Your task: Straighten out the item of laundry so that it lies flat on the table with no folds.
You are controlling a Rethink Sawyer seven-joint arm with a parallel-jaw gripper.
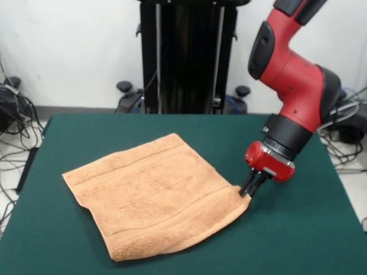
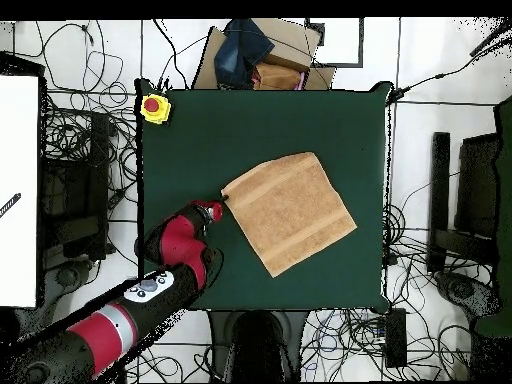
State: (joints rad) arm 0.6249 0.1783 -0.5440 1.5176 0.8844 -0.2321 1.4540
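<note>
Item: peach-orange towel (image 1: 153, 195), spread nearly flat on the green table (image 1: 298, 229), its body extending away from the claw (image 1: 248, 191) toward the table's middle. Claw: low at one towel corner, fingers close together and apparently pinching the hem. Risks: pulling onward may drag the whole cloth rather than smooth it; letting go carelessly may leave this corner curled.
</note>
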